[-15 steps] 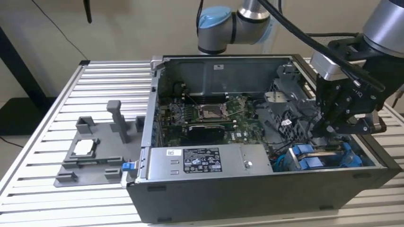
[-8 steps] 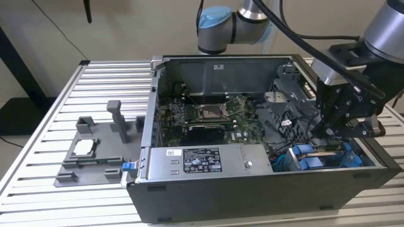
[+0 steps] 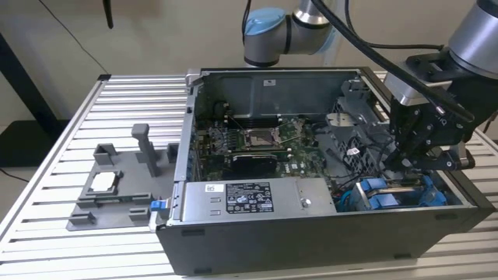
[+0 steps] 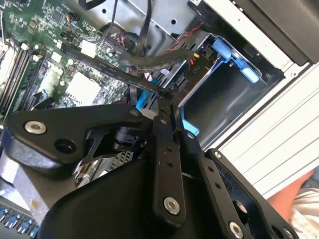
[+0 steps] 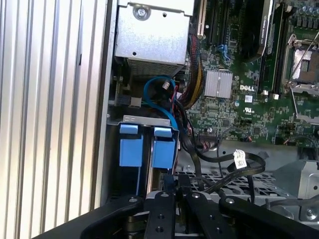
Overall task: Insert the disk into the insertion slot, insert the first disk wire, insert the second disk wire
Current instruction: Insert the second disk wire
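My gripper (image 3: 406, 168) hangs inside the open computer case, just above the insertion slot (image 3: 393, 197) at the exterior view's right. The slot is a grey metal bay with blue tabs (image 5: 164, 149) near the case's front corner. Blue carrier plastic stands in it; I cannot make out the disk's silver body. In both wrist views the fingers (image 4: 167, 149) stand close together, shut on the end of a black disk wire (image 5: 259, 164). This flat cable carries a white tag (image 5: 239, 159) and loops back over the motherboard (image 5: 234, 107). The fingertips sit right beside the bay's wall (image 4: 219, 94).
A silver power supply box (image 3: 249, 198) with a black-and-white label fills the case's front. On the slatted metal table (image 3: 132, 99) at the exterior view's left stands a grey fixture (image 3: 116, 198) with a small square silver chip (image 3: 105, 182). Other cables (image 5: 192, 79) bunch beside the bay.
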Tool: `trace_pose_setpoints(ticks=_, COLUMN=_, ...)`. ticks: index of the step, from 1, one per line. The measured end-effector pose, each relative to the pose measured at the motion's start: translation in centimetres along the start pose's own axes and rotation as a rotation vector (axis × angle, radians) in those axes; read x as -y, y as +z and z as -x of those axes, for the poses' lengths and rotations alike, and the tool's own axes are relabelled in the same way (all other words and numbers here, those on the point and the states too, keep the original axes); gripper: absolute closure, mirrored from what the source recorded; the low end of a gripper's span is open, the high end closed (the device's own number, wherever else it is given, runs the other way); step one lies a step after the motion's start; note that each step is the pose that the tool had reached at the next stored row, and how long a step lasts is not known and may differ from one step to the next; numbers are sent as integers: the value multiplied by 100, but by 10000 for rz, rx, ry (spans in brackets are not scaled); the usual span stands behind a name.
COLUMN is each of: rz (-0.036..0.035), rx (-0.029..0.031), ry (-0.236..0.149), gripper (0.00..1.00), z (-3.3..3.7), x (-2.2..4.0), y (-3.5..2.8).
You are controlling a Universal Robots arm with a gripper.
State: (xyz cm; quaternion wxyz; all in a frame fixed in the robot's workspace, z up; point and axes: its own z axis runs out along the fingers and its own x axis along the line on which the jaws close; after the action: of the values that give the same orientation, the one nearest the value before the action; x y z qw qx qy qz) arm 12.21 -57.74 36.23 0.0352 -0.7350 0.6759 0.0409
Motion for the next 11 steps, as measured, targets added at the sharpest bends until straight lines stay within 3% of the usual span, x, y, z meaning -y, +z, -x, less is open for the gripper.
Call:
trace_pose_setpoints(ticks=2, rz=24, rx=2, ry=4, gripper=85, z=-1, x=1, y=0)
trace_pose_setpoints(ticks=3, rz=94, rx=13, ry=10, gripper=85, z=-4, x=5, y=0)
trace_pose_setpoints(ticks=6, rz=422, rx=84, ry=45, gripper=85, z=-14, x=24, y=2)
trace_pose_setpoints(ticks=7, rz=484, rx=130, ry=51, gripper=85, z=-19, x=32, y=3)
trace_pose_setpoints(ticks=11, rz=546, rx=394, ry=51, gripper=85, z=-54, x=57, y=6)
